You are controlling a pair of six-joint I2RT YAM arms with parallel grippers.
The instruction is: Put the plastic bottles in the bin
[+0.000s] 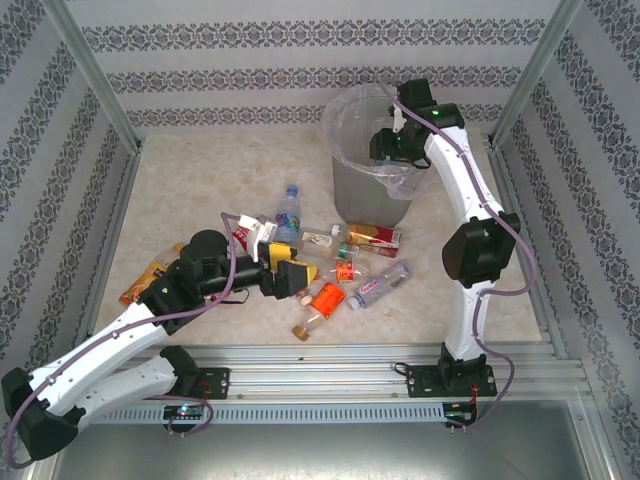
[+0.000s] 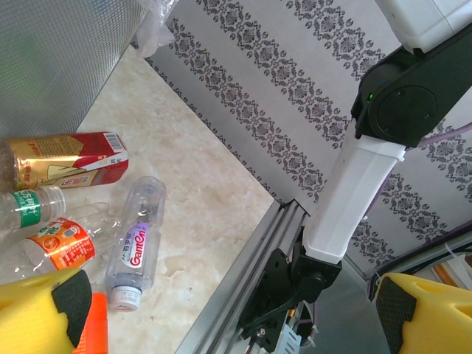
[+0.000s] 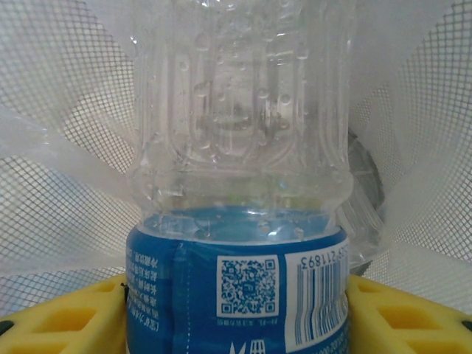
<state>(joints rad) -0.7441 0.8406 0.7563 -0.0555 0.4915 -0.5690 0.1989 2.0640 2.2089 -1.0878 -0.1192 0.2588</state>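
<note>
Right gripper (image 1: 396, 142) is letting go of a blue-labelled bottle (image 3: 236, 184), its yellow fingers (image 3: 63, 317) on either side of the label. The bottle stands up between them, clear ribbed body above the label. Straight ahead of the fingers and wrapping round both sides is the mesh wall of the bin (image 3: 51, 88) with its clear liner (image 3: 44, 199), so the load looks to sit at or just inside the rim.

The step in hand appears to be the release. It would go best with the bottle well clear of the liner's loose folds, the jaws spread fully, and the arm lifted straight up so no finger catches the plastic.

Left gripper (image 1: 285, 275) is spread wide and holds nothing, hovering well above the remaining plastic bottles (image 1: 345, 270) on the table.

Hard to judge: the blue-labelled bottle's cap and base are cut off in the right wrist view, the bin's floor is hidden, and the overhead view hides the bottle behind gripper and liner.
</note>
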